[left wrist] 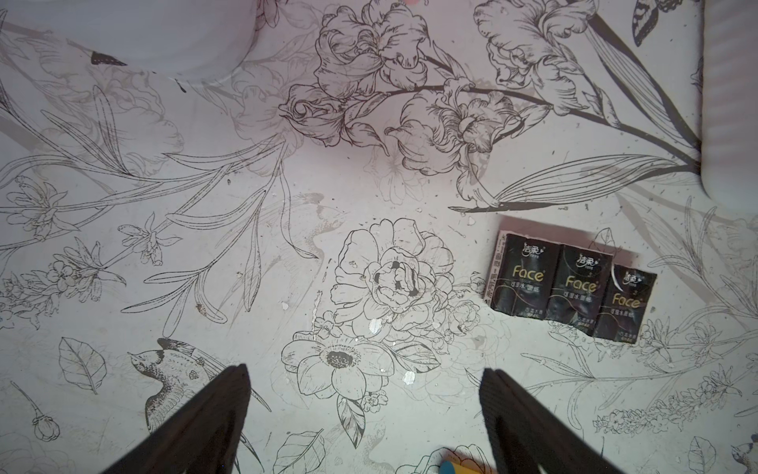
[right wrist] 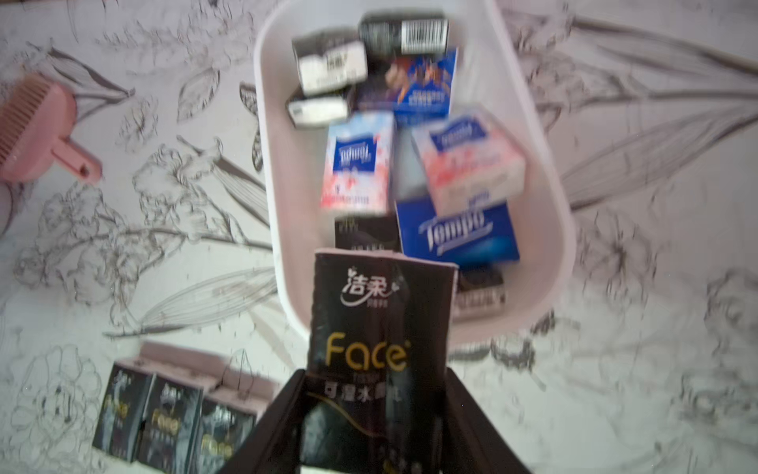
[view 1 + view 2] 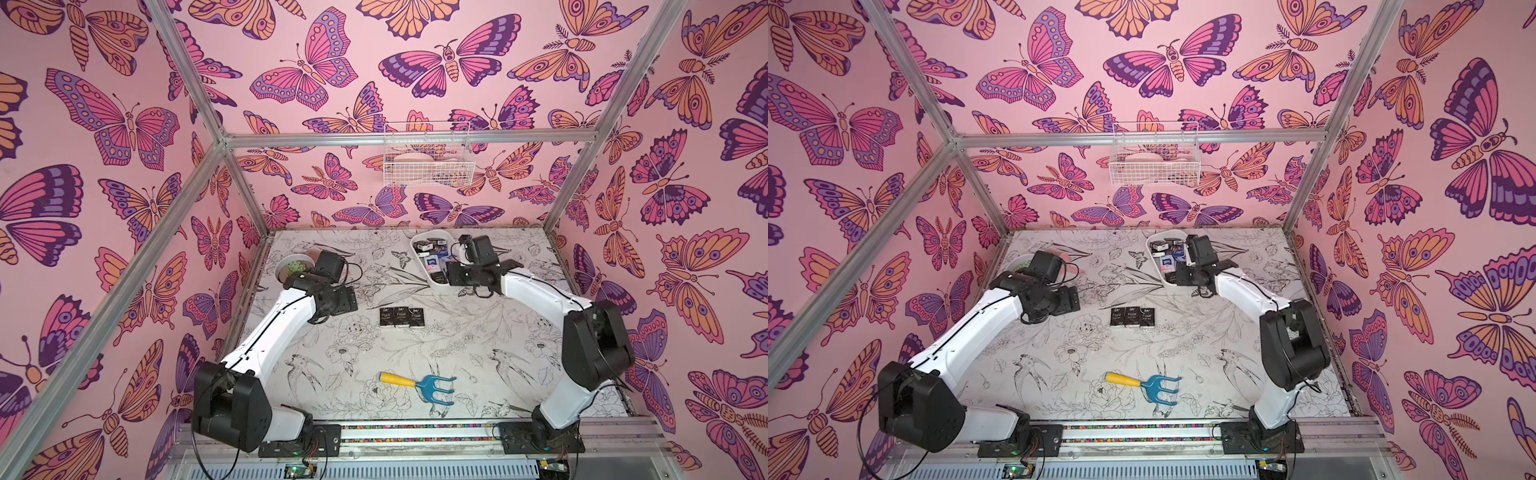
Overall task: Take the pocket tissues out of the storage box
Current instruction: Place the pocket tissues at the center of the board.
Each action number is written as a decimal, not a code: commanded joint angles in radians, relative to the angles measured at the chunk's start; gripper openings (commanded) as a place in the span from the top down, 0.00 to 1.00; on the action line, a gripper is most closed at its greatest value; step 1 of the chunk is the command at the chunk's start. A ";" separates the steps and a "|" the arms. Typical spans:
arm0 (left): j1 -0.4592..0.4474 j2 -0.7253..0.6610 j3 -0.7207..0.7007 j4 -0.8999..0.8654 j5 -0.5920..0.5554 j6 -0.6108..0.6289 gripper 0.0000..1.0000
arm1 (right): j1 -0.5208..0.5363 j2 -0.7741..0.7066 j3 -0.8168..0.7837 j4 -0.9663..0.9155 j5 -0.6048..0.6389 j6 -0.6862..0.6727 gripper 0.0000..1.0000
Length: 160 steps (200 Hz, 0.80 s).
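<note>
Counter [image 3: 415,349] with line drawings of flowers and birds carries everything, and both arms are based on the rail at its near edge. From there the left arm [image 3: 270,332] folds at a big black joint. Its white link reaches toward the far side, and the wrist is bent so that the left fingers [image 1: 205,418] point down at the counter. The right arm [image 3: 540,291] has the same folded shape. Its white link reaches far and inward and brings the right fingers [image 2: 471,414] to the near end of the storage box [image 2: 545,172].

The storage box, white and shallow, stretches away from the tips of the right fingers. Inside it lie the pocket tissues [image 2: 457,234]. Blue and white-blue Tempo packets are closer to these fingers, and black and white packets are at the far end, some leaning on each other. This wrist view is blurred, so I cannot count them surely.

A blue hand fork [image 3: 432,384] with yellow handle lies behind both pairs of fingers, toward the arm bases. A pink brush [image 2: 37,131] lies well to the side of the right fingers. A row of three black Face packets [image 1: 570,287] lies flat on the counter, side by side and touching, between the two pairs of fingers. It is ahead of the left fingers, outside their gap, and apart from the box.

The left fingers stand wide apart, with only bare counter between them. The right fingers are closed on one black Face packet [image 2: 381,328]. It stands upright between them, its top end beyond the fingertips, and it covers part of the near rim of the box. Whether it touches the box I cannot tell.
</note>
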 commanded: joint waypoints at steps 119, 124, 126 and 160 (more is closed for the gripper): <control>-0.036 -0.002 0.056 0.003 -0.001 -0.011 0.07 | 0.196 -0.081 -0.340 0.103 -0.042 0.268 0.37; -0.036 -0.001 0.055 0.004 -0.002 -0.011 0.06 | 0.196 -0.088 -0.341 0.093 -0.034 0.270 0.37; -0.036 -0.003 0.055 0.005 -0.002 -0.010 0.06 | 0.197 -0.093 -0.340 0.088 -0.032 0.270 0.36; -0.038 0.000 0.059 0.003 0.002 -0.013 0.06 | 0.196 -0.160 -0.365 0.059 -0.007 0.268 0.36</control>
